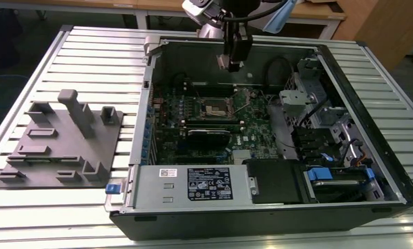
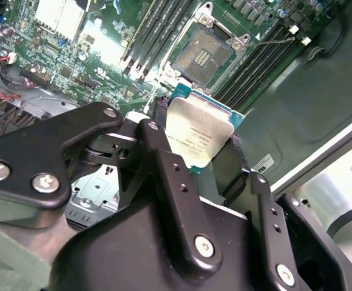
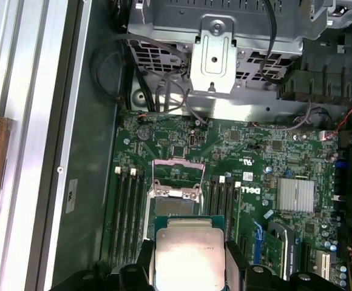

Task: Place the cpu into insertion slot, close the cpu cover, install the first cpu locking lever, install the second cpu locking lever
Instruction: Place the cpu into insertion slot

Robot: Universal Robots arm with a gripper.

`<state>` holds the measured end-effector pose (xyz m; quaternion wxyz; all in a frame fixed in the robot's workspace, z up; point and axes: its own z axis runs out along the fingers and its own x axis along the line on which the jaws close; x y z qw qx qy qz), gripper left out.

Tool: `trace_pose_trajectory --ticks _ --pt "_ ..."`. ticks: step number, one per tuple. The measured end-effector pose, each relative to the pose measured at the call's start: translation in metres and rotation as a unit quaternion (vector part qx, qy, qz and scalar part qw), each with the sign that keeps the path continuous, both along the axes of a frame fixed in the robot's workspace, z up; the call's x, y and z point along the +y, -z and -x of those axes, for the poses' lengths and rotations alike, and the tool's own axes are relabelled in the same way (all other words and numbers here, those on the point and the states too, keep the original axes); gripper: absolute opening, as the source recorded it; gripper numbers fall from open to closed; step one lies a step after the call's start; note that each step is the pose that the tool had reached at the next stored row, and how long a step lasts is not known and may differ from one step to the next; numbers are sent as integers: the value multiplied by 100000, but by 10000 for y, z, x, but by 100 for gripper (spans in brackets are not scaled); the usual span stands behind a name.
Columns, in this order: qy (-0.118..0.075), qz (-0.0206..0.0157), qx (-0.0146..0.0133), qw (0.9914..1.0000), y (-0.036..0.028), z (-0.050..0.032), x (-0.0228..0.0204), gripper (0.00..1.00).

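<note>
Now, pincer (image 2: 198, 144) clamped on cpu (image 2: 201, 128), well above the board (image 3: 255, 159); open socket (image 2: 205, 56) lies below it, cover (image 3: 176, 193) tipped up.

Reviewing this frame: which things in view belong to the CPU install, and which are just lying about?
In the job:
black gripper, shut on the flat silver-grey square cpu
open square insertion slot
thin silver cpu cover frame, swung open

Lying about:
grey moulded fixture tray
labelled silver power supply box
finned silver heatsink
</note>
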<state>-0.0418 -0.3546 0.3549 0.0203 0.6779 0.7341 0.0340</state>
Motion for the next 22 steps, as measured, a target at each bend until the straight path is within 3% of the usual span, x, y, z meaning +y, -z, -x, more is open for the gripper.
trace_pose_trajectory --ticks 13,15,22 --pt "110 47 4 100000 55 0 0 54" --pt "118 42 1 100000 102 0 0 54" --pt "119 40 2 100000 115 0 0 54"
